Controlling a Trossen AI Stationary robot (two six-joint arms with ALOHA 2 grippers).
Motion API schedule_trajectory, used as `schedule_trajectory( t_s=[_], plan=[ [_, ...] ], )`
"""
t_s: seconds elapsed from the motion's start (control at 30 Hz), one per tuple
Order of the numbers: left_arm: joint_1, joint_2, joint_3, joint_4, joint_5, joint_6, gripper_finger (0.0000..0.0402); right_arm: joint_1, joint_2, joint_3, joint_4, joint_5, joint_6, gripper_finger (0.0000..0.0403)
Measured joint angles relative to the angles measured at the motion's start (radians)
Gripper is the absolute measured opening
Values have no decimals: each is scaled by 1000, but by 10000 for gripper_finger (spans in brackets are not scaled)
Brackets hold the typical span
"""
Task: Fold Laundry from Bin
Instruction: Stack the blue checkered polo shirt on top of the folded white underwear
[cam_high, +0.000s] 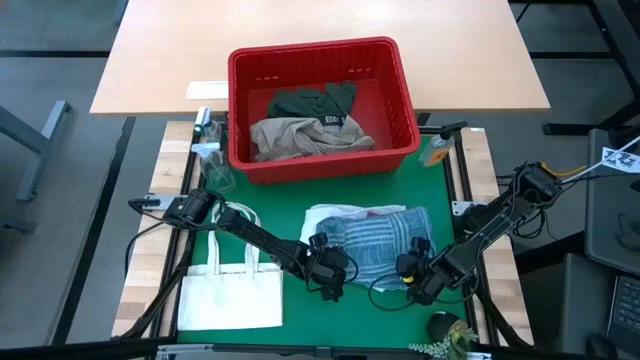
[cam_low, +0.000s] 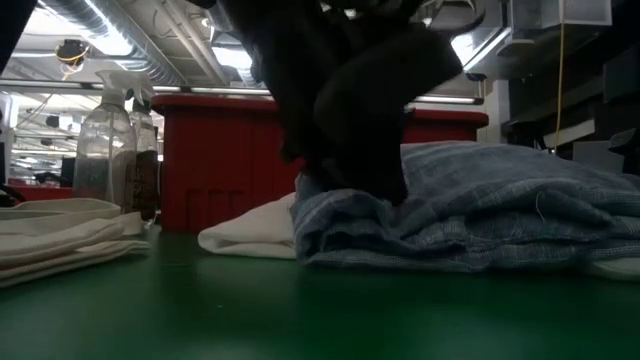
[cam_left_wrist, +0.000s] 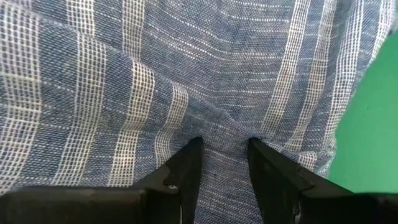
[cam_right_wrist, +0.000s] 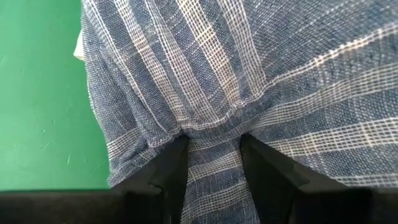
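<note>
Striped blue-and-white cloth (cam_left_wrist: 186, 74) filled both of my wrist views, bunched right up against my fingertips. My left gripper (cam_left_wrist: 224, 155) had a fold of that weave pinched between its two dark fingers, and my right gripper (cam_right_wrist: 214, 152) was clamped on another fold of the same piece in the same way. From above, my left gripper (cam_high: 330, 270) sat at the garment's left front corner and my right gripper (cam_high: 420, 270) at its right front corner, both low on the green mat (cam_high: 300, 200) near the table's front edge.

That striped garment (cam_high: 380, 240) lay in a thick bundle at the middle of the mat, resting on a white piece (cam_high: 330, 215) that showed out from under its left and rear sides. Behind them, at the mat's rear edge, stood the red bin (cam_high: 322, 165), with a beige garment (cam_high: 305, 138) and a dark green one (cam_high: 315, 100) heaped inside. A flat white tote bag (cam_high: 232, 290) lay at the mat's front left corner, and clear bottles (cam_high: 208, 140) stood beside the bin's left wall.

I judged the job to be well short of halfway: the striped piece was only part folded in my grip, the white one under it looked loose, and two garments waited in the bin.
</note>
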Motion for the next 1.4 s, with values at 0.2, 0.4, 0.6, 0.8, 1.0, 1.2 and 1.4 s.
schedule_trajectory(
  t_s=[0.2, 0.4, 0.6, 0.8, 1.0, 1.2, 1.4],
  plan=[
    [0, -7, 0, -7, 10, 0, 126, 0, 2, 23, -19, -8, -3, 154],
    [6, -61, 20, -73, 108, -12, 126, -1, 6, 115, -108, -32, -33, 154],
    [13, -141, 48, -149, 199, -31, 126, 0, 5, 190, -185, -58, -37, 154],
    [13, -252, 50, -277, 150, -28, 126, 0, 5, 211, -194, -74, -41, 154],
    [26, -334, 51, -483, 49, -32, 126, 0, 5, 211, -196, -82, -42, 154],
    [76, -353, 50, -715, 54, -51, 126, 0, 4, 211, -197, -89, -42, 154],
    [136, -354, -31, -763, 157, -50, 126, 0, 4, 212, -197, -136, -43, 154]
  ],
)
